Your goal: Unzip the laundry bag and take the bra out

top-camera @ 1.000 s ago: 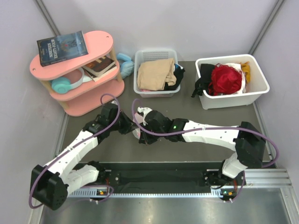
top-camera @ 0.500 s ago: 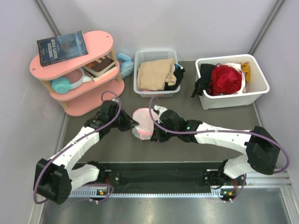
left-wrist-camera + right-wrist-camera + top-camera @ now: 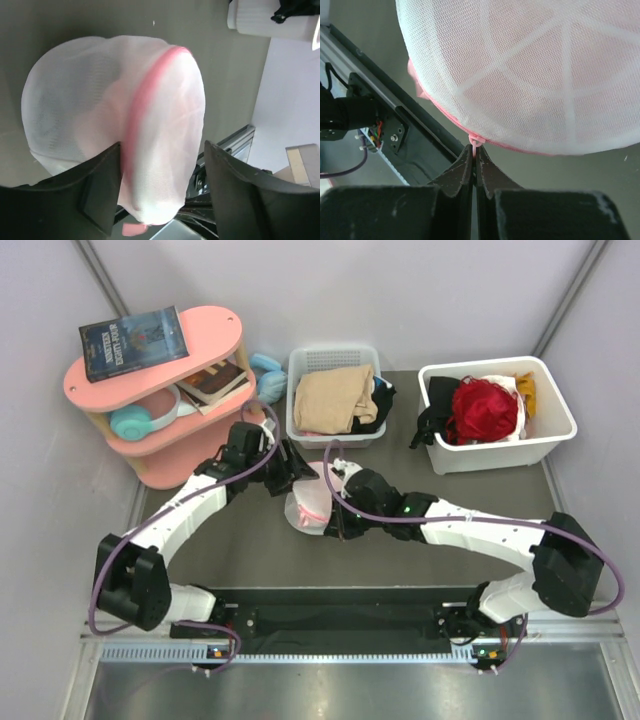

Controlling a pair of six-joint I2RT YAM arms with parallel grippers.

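The laundry bag (image 3: 308,502), a round white mesh pouch with pink zipper trim, is held up above the table by my right gripper, between my two grippers. My left gripper (image 3: 288,476) is open at its far-left side. In the left wrist view the bag (image 3: 100,110) bulges between the spread fingers (image 3: 102,185), and its pink trim (image 3: 145,100) runs toward the left one. My right gripper (image 3: 475,150) is shut on the pink zipper pull (image 3: 476,141) at the rim of the bag (image 3: 535,75). The bra is hidden; only a pinkish tint shows through the mesh.
A pink shelf (image 3: 160,390) with a book and blue headphones stands at the far left. A white basket (image 3: 300,430) holds beige clothing. A white bin (image 3: 545,435) at the far right holds a red garment. A metal rail (image 3: 350,625) runs along the near edge.
My left gripper has opened and moved farther from the bases and to the right. The bag has come out from under the arms. The right gripper stays shut on the pull.
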